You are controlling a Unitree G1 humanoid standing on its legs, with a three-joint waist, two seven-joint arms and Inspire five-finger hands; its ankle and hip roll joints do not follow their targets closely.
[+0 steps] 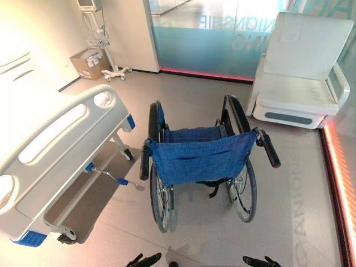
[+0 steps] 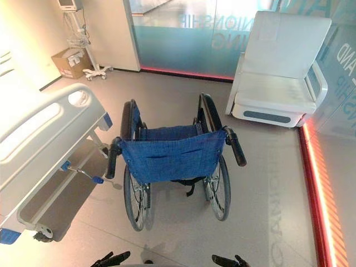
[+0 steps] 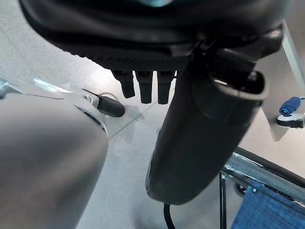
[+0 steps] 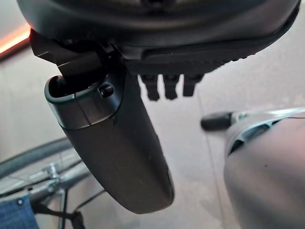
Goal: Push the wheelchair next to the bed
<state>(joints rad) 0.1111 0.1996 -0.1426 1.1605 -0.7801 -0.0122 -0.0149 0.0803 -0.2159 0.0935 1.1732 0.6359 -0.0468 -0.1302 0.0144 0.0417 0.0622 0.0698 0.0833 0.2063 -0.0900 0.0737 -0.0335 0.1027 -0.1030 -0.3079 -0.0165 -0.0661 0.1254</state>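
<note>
Two hands low behind wheelchair (image 1: 197, 158), both empty.
Left hand (image 1: 143, 260) & right hand (image 1: 258, 261): fingers relaxed, apart. Bed (image 1: 61, 136) just left of wheelchair, w/ gap. Cardboard box (image 1: 89, 62) far beyond, contents can't tell.

The wheelchair (image 1: 200, 158) stands between the bed (image 1: 55, 150) on its left and the armchair (image 1: 303, 83) farther right.

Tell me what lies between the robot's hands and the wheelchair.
Only bare grey floor: in the left eye view both the left hand and right hand sit at the lower edge, short of the wheelchair, touching nothing.
</note>
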